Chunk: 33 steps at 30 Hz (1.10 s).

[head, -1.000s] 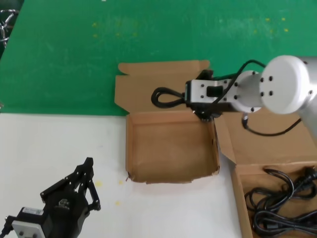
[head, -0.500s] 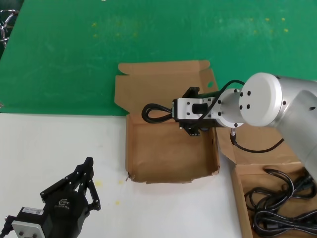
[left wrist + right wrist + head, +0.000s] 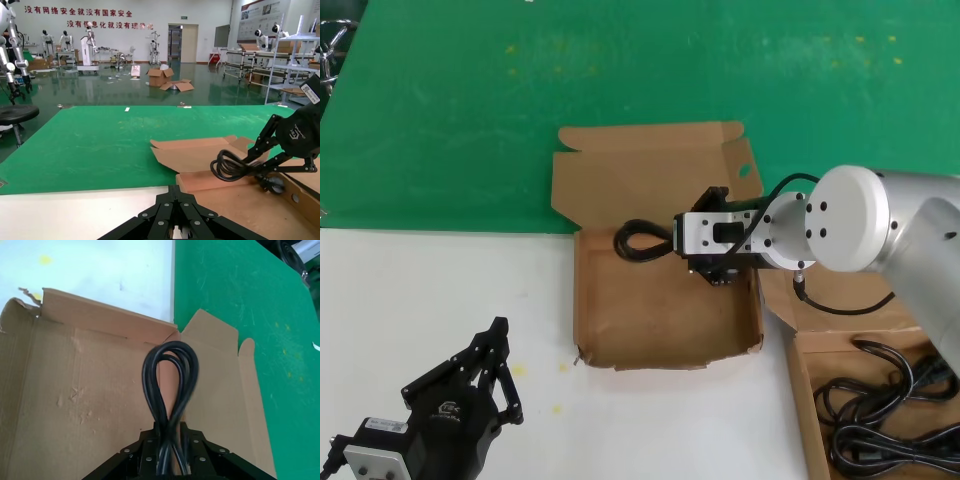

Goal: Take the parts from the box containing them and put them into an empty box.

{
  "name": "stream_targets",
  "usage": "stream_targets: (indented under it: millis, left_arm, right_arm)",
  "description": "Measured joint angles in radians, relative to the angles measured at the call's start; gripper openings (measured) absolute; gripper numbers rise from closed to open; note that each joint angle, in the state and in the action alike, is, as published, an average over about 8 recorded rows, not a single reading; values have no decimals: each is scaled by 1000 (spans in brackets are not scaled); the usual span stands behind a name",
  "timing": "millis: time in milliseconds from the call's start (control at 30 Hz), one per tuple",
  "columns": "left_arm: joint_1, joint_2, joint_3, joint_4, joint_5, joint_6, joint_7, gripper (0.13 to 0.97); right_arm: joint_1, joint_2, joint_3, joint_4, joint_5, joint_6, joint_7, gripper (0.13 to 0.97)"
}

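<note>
A black looped power cord (image 3: 638, 241) hangs from my right gripper (image 3: 676, 241), which is shut on it above the back part of the empty box (image 3: 582, 300). From the right wrist view the cord loop (image 3: 170, 377) sticks out past the shut right gripper (image 3: 169, 432), over the box floor (image 3: 75, 405). More black cords (image 3: 885, 410) lie in the box containing them (image 3: 801, 400) at the lower right. My left gripper (image 3: 500, 332) rests shut on the white table at the lower left, apart from both boxes.
The empty box's lid (image 3: 620, 170) lies open on the green mat (image 3: 620, 70) behind it. The other box's lid (image 3: 850, 290) lies open under my right arm. White table (image 3: 420, 290) stretches to the left of the boxes.
My right gripper has carried the cord from over the back lid leftward, then nearer and lower over the empty box. The left arm has not moved.
</note>
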Motion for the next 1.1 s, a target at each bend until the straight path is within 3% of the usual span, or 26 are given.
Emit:
stream_targets:
  millis: [400,533,833,1100]
  left_arm:
    - [0,0,0,0,0,0,0,132]
    - [0,0,0,0,0,0,0,132]
    - [0,0,0,0,0,0,0,132]
    - [0,0,0,0,0,0,0,132]
  right_arm:
    - [-23,15,23,58,-29,-9,36,336]
    - [-43,37,41,124,-34,-20,64,336]
    - [-175,168,136,472,-28,-76,185,502]
    - [-383,268,251,813,8,-44,248,710]
